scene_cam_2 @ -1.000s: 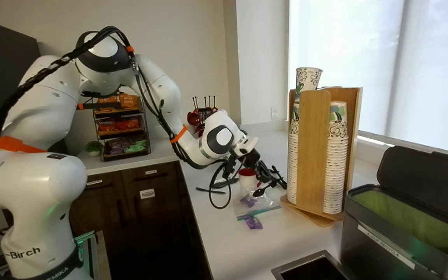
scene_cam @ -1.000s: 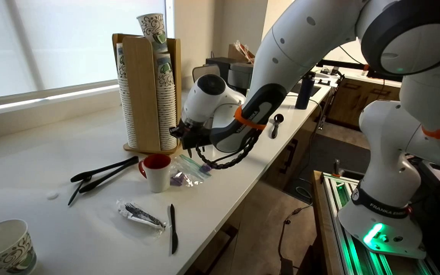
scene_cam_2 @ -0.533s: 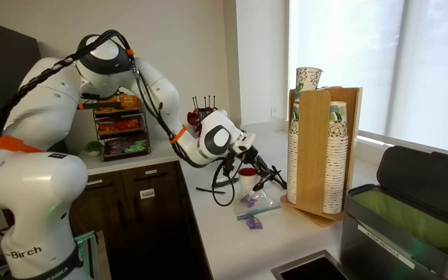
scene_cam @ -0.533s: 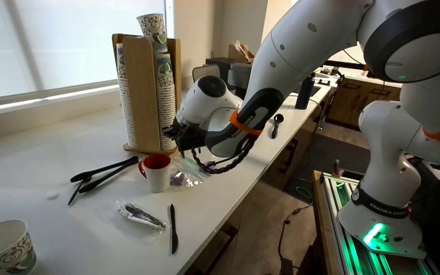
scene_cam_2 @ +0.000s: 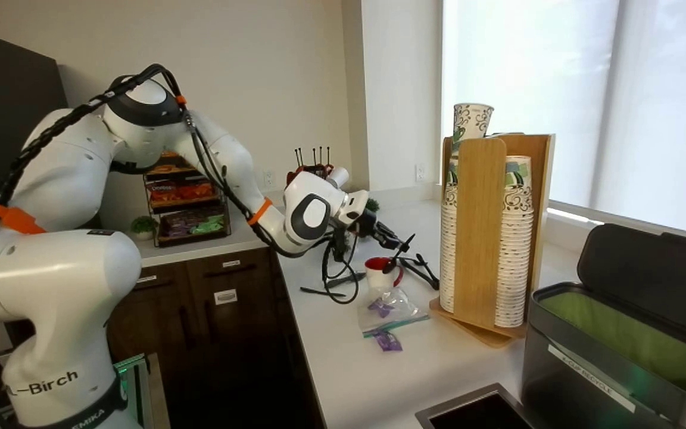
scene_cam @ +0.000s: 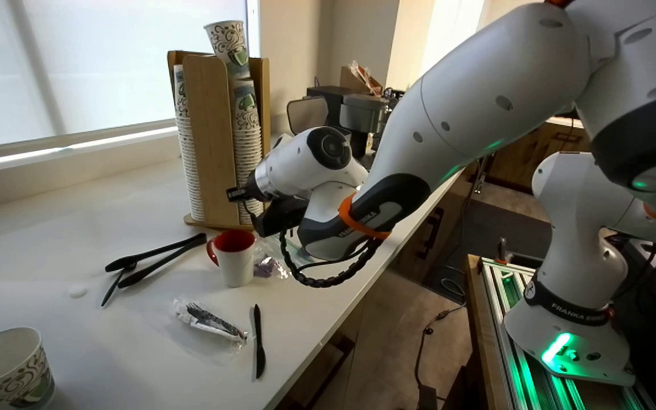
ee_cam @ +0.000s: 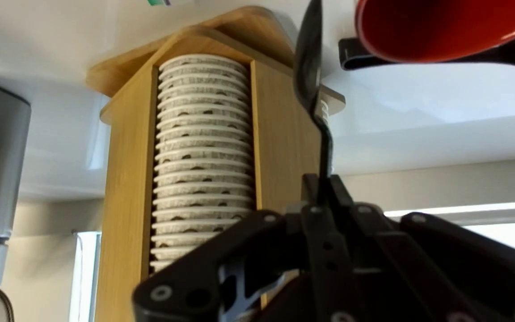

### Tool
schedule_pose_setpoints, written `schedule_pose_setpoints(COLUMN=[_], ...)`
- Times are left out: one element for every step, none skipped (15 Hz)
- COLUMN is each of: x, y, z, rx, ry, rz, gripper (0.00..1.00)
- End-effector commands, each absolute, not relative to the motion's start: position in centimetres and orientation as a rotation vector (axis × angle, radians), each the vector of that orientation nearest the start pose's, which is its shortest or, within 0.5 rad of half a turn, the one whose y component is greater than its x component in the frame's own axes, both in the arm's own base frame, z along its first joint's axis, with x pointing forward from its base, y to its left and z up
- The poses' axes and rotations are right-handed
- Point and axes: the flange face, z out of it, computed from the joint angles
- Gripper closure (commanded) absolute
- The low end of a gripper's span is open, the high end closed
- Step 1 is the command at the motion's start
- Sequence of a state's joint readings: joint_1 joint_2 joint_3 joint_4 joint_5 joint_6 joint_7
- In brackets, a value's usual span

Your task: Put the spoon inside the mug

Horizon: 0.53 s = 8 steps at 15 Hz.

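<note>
My gripper [ee_cam: 324, 181] is shut on the handle of a black spoon [ee_cam: 307, 67]. The spoon's bowl points away from the fingertips, and in an exterior view the spoon [scene_cam_2: 388, 267] hangs tilted, bowl down, overlapping the mug's rim on the handle side. No silvery spoon is in view. The white mug with red inside [scene_cam_2: 377, 277] stands upright on the counter; it also shows in an exterior view [scene_cam: 237, 265] and, at the upper right, in the wrist view [ee_cam: 436, 27]. There a gap separates bowl and mug. My arm hides the spoon in an exterior view.
A wooden rack of paper cups [scene_cam: 209, 142] stands close behind the mug. Black tongs [scene_cam: 157, 255] lie by its handle. A plastic bag [scene_cam_2: 399, 307] lies beside it. A wrapped fork [scene_cam: 208, 320], a black knife [scene_cam: 258, 341] and a paper cup [scene_cam: 12, 370] are nearer the counter's end.
My gripper has risen and moved toward the mug with the black spoon, which now hangs at the mug's rim height in an exterior view instead of lower beside it. The mug has not moved.
</note>
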<state>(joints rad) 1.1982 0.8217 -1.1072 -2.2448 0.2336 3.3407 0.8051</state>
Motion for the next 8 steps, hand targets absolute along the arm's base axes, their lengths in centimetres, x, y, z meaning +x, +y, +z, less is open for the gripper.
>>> schedule_pose_setpoints(x=[57.3,57.3,57.5,57.6,57.7,57.7,57.6,57.6], y=[8.5,8.9,9.6,10.0,10.5,10.8,11.2,11.4], z=[27.6,27.3,26.7,26.6,26.3,26.2,26.2,26.3], rx=[-2.871,-2.879,-2.878,-2.877,-2.866,-2.856,-2.850,-2.843], ry=[0.731,0.713,0.674,0.625,0.580,0.528,0.495,0.468], rz=[-1.660,-1.663,-1.670,-1.692,-1.720,-1.750,-1.774,-1.796], gripper=[0.99,0.99,0.99,0.99,0.99,0.99,0.99,0.99])
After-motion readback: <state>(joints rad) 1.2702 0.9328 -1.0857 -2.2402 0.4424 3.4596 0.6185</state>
